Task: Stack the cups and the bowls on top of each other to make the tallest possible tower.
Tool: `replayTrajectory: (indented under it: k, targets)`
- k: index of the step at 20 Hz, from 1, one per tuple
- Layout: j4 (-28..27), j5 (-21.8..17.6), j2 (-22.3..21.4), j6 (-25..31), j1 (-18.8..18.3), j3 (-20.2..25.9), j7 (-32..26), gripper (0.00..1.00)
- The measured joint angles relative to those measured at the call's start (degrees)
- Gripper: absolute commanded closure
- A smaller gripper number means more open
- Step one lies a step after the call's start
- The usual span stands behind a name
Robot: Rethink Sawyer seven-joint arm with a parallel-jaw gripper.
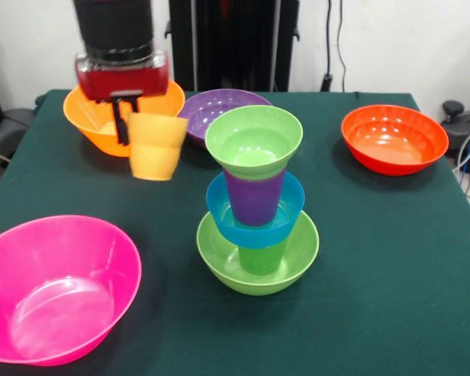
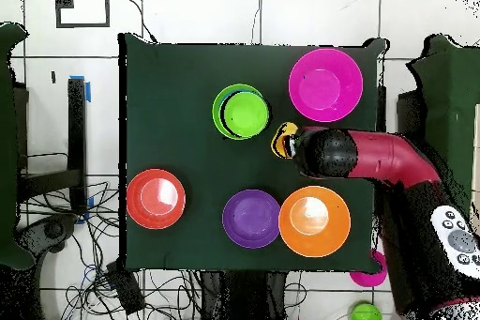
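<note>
Midair above the green table (image 1: 392,258), the gripper (image 1: 128,117) pinches the rim of the yellow-orange cup (image 1: 156,146) between its jaws, just in front of the orange bowl (image 1: 92,124). Nearby at centre, the tower (image 1: 255,205) stands: lime-green bowl (image 1: 219,258), green cup (image 1: 262,257), blue bowl (image 1: 219,210), purple cup (image 1: 254,197), small green bowl (image 1: 254,141).

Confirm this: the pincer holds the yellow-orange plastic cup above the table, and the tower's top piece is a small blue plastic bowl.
Wrong on one point. The front view shows the tower topped by a small green plastic bowl; the small blue plastic bowl sits lower, under the purple plastic cup. The pincer does hold the yellow-orange plastic cup above the table.
</note>
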Motion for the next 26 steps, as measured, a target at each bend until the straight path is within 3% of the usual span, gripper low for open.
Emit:
replayTrajectory:
  k: [3, 8, 15, 26]
  targets:
    - [-0.26, 2.17, -1.80, 1.36, 2.04, 0.19, 0.00, 1.00]
    - [-0.97, 6.56, -5.32, 8.31, 4.72, 0.32, 0.00, 1.00]
    - [-1.24, 6.99, -10.64, 17.41, 3.53, 0.51, 0.00, 1.00]
    - [-1.70, 7.11, -14.05, 20.14, 0.83, 0.57, 0.00, 1.00]
